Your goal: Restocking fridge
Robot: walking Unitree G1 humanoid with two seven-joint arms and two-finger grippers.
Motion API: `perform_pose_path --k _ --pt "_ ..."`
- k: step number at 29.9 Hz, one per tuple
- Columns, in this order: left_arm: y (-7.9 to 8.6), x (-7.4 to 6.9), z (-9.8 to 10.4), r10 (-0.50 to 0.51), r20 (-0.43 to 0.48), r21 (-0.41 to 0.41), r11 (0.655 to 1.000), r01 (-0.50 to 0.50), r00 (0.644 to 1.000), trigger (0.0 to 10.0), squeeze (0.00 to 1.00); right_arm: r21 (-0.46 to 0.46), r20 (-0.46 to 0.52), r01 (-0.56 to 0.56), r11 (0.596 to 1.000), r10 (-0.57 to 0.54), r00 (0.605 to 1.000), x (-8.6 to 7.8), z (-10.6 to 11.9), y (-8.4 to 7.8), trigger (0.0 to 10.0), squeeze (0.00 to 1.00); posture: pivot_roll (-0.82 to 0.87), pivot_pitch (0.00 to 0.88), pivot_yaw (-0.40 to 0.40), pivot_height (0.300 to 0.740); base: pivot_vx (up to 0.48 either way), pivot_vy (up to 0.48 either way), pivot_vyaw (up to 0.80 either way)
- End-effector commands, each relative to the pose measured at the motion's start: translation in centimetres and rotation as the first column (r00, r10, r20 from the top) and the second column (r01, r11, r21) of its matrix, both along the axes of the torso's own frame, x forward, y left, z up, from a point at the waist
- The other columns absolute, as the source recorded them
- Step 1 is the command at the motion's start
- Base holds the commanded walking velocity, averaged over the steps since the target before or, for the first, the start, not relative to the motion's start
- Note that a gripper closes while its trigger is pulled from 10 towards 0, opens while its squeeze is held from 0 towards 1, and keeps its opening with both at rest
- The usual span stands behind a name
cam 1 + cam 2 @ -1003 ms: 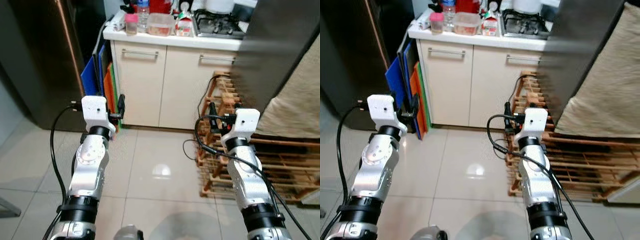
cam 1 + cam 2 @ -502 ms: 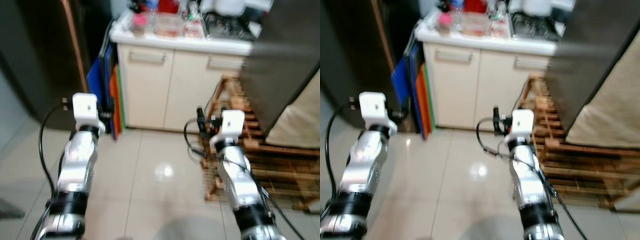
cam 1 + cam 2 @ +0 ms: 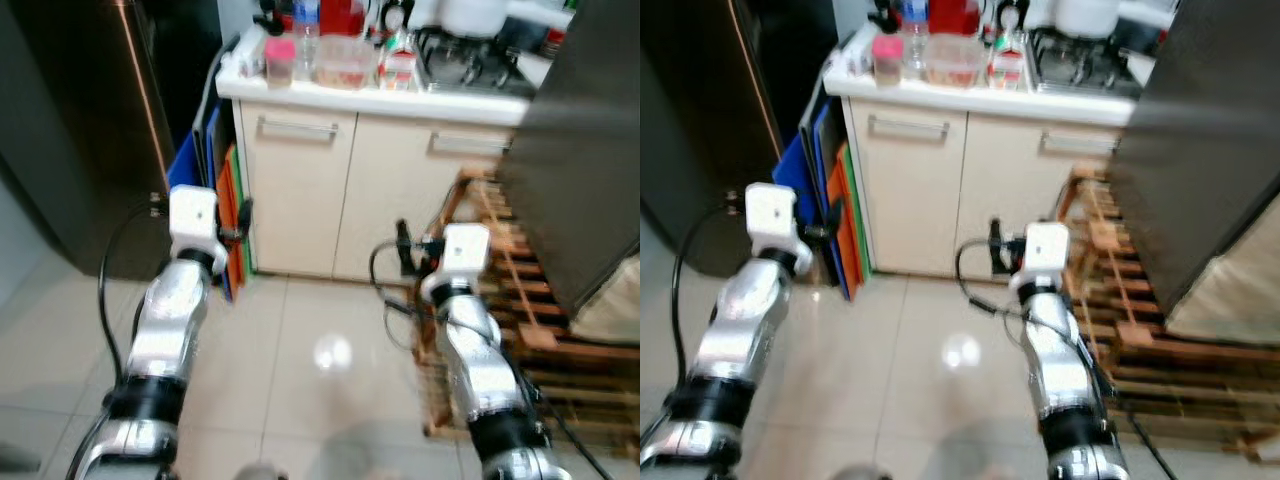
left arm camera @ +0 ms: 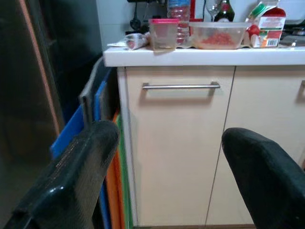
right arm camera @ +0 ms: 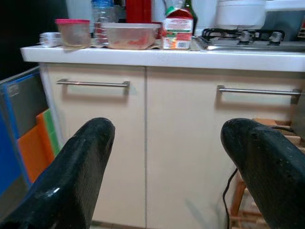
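Both arms raised over the tiled floor (image 3: pixel 300 340), facing a cream cabinet (image 3: pixel 350 190). Left gripper (image 4: pixel 167 157) spread, nothing held; right gripper (image 5: pixel 167 157) spread, nothing held. On the counter (image 5: pixel 190 56), near its left end: pink-lid jar (image 4: pixel 163 33), water bottle (image 3: pixel 306 22), clear food tub (image 5: pixel 129 35), carton (image 5: pixel 177 32). Stove (image 5: pixel 248 37) at the counter's right end. Dark fridge (image 3: pixel 70 130) left of the cabinet, coloured boards (image 3: pixel 835 215) wedged between. Wooden rack (image 3: pixel 1120 300) beside the cabinet's right edge.
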State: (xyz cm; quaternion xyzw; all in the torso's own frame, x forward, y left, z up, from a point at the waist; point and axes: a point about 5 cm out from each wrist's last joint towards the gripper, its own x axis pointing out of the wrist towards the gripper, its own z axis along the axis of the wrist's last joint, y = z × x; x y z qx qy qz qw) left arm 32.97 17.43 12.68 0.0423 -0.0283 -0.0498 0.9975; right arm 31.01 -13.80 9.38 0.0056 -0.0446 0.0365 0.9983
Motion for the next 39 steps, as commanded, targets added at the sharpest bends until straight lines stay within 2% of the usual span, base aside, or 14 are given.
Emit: perform_pose_path --k 1,12,28,36,37,38,39 --pt "-1.1 0.5 0.5 -0.041 0.008 -0.008 0.999 0.041 0.999 10.0 1.00 -0.012 -0.012 0.033 0.999 -0.033 0.999 0.0 -0.3 -1.1 10.0 0.00 0.05 0.000 -0.021 0.719 0.480 0.000 0.00" --pt "-2.1 0.7 1.0 -0.116 0.022 0.010 0.993 0.116 0.993 10.0 1.00 -0.017 -0.025 0.027 1.000 -0.027 0.999 0.1 -0.5 -1.0 10.0 0.00 0.05 0.000 -0.029 0.719 0.480 0.000 0.00" --pt "-3.0 1.4 2.2 -0.148 0.058 0.001 0.989 0.148 0.987 10.0 1.00 -0.021 -0.020 0.029 0.999 -0.029 0.999 0.0 -0.5 -0.9 10.0 0.00 0.04 0.000 -0.031 0.719 0.480 0.000 0.00" --pt "-3.5 1.2 2.7 -0.160 0.083 -0.005 0.987 0.161 0.984 10.0 1.00 -0.020 -0.015 0.030 0.999 -0.031 0.999 -0.1 -0.4 -1.2 10.0 0.00 0.04 0.000 -0.030 0.719 0.480 0.000 0.00" --pt "-3.4 1.1 2.7 -0.156 0.085 -0.011 0.988 0.157 0.984 10.0 0.86 -0.021 -0.013 0.030 0.999 -0.030 0.999 -0.1 -0.3 -1.2 10.0 0.00 0.04 0.000 -0.030 0.719 0.480 0.000 0.00" --pt "-3.4 1.1 2.8 -0.153 0.086 -0.016 0.988 0.155 0.985 10.0 0.86 -0.021 -0.012 0.029 0.999 -0.030 0.999 -0.2 -0.3 -1.2 10.0 0.00 0.04 0.000 -0.030 0.719 0.480 0.000 0.00" --pt "-3.2 1.0 2.8 -0.145 0.085 -0.036 0.988 0.148 0.986 10.0 0.05 -0.024 -0.009 0.027 0.999 -0.027 1.000 -0.3 -0.3 -1.3 10.0 0.00 0.04 0.000 -0.028 0.719 0.480 0.000 0.00"
